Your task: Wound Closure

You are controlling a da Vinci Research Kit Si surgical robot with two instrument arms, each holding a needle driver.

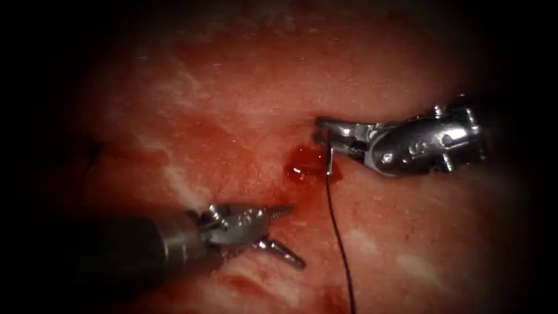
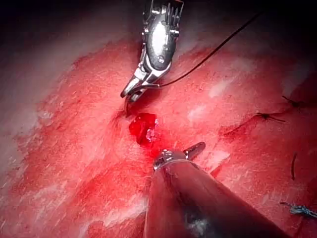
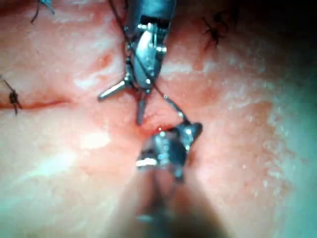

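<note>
The tissue [image 1: 232, 93] is pink and wet, and a small pool of red fluid [image 1: 305, 163] sits on it. This pool is the spot to look from. The right tool [image 1: 326, 129] reaches in from the right side of the pool, and its tip is just above the pool's right edge. Its two jaws are closed tight on the needle [image 1: 329, 160]. They hold it near one end, and the needle hangs down from the jaws to the edge of the pool. Whether its tip is inside the tissue cannot be told. The dark thread [image 1: 340, 244] starts at the needle and runs down and away from the pool across the tissue. The left tool [image 1: 288, 235] is below the pool, a little to the left and apart from it. Its two jaws are spread wide open like a beak, and there is nothing between them. In the left wrist view, the right tool [image 2: 130, 95] holds the needle just beside the red fluid [image 2: 144, 129].
</note>
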